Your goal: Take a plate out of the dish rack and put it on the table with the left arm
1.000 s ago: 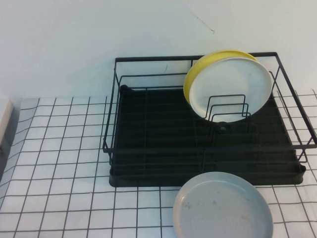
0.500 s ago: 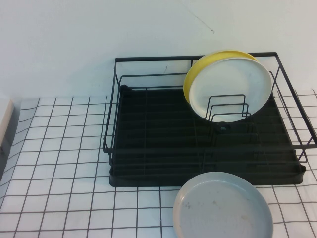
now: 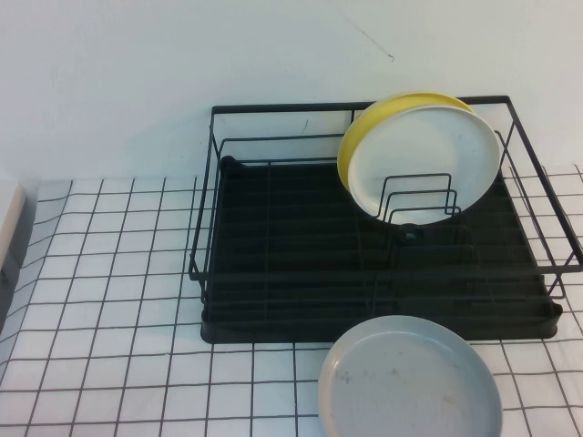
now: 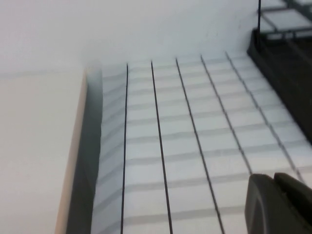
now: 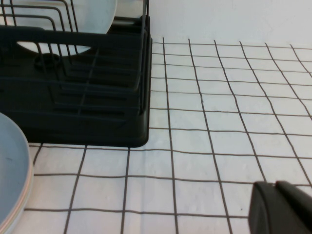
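The glossy white plate (image 3: pixel 428 150) stands upright in the wire dividers at the back right of the black dish rack (image 3: pixel 273 238), leaning against a yellow plate (image 3: pixel 410 97) behind it. It also shows in the right wrist view (image 5: pixel 92 12). Neither arm shows in the high view. My left gripper (image 4: pixel 273 176) is shut and empty, low over the gridded table (image 4: pixel 180 136), to the left of the rack's corner (image 4: pixel 287 63). My right gripper (image 5: pixel 275 184) is shut and empty over the table (image 5: pixel 219 97), to the right of the rack (image 5: pixel 87 112).
A duller pale grey speckled plate (image 3: pixel 410 382) lies flat on the table just in front of the rack and shows in the right wrist view (image 5: pixel 9 165). A pale block (image 3: pixel 7 218) sits at the table's left edge and shows in the left wrist view (image 4: pixel 34 146).
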`<state>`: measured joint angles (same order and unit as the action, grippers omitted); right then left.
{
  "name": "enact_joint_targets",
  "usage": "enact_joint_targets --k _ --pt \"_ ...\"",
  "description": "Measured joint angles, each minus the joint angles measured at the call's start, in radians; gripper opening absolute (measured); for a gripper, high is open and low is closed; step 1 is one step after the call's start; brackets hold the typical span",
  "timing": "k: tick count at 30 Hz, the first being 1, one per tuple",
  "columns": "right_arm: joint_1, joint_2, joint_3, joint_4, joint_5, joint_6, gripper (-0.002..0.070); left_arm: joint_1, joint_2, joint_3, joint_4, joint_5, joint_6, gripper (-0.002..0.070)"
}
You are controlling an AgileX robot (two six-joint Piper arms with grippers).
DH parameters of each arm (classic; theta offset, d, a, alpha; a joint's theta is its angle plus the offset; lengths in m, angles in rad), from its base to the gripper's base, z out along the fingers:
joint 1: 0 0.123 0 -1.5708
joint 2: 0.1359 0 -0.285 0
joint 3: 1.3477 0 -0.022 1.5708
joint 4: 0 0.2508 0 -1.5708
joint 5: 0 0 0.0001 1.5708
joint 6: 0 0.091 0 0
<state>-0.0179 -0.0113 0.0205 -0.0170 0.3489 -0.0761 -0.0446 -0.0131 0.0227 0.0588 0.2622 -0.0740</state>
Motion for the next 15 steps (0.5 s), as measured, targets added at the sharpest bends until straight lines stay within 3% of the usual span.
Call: enact_joint_targets --k 9,15 --pt "0.000 0.000 0.000 0.000 0.000 0.000 -0.0003 0.000 0.000 0.000 0.002 -0.381 0.002 -0.0003" --pt "0.000 0.000 0.000 0.000 0.000 0.000 -0.0003 0.000 0.000 0.000 0.002 -0.515 0.002 -0.0003"
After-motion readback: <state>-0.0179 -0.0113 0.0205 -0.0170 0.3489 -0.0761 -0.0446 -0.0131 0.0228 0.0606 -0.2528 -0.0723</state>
